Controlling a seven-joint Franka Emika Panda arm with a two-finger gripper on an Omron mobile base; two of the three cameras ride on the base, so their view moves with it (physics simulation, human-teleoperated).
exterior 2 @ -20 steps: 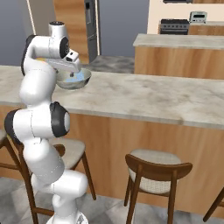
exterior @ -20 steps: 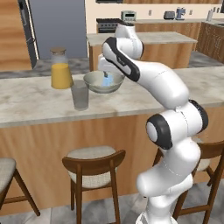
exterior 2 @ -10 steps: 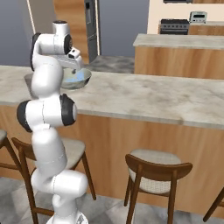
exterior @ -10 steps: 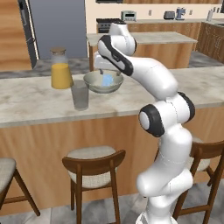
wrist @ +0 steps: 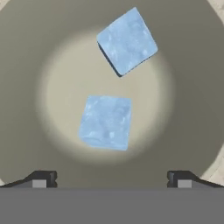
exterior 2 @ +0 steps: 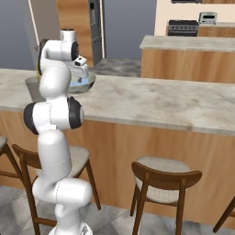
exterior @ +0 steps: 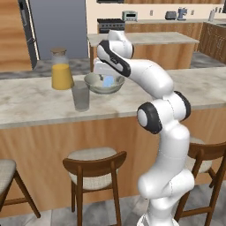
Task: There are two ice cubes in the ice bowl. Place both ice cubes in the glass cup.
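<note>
Two ice cubes (wrist: 106, 122) are held in the ice bowl (wrist: 26, 87), apart. Gripper (wrist: 111, 179): fingers spread wide, empty. Nearer cube is found just ahead, between the fingertips; other cube (wrist: 127, 41) farther beyond.

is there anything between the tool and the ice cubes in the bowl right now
Nothing visible. The open tool looks straight down into the ice bowl, and both ice cubes lie uncovered on its floor, the nearer one between the fingertips.

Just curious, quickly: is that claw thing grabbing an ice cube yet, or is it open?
Gripper: open, holding nothing, poised over the two ice cubes in the ice bowl.
</note>
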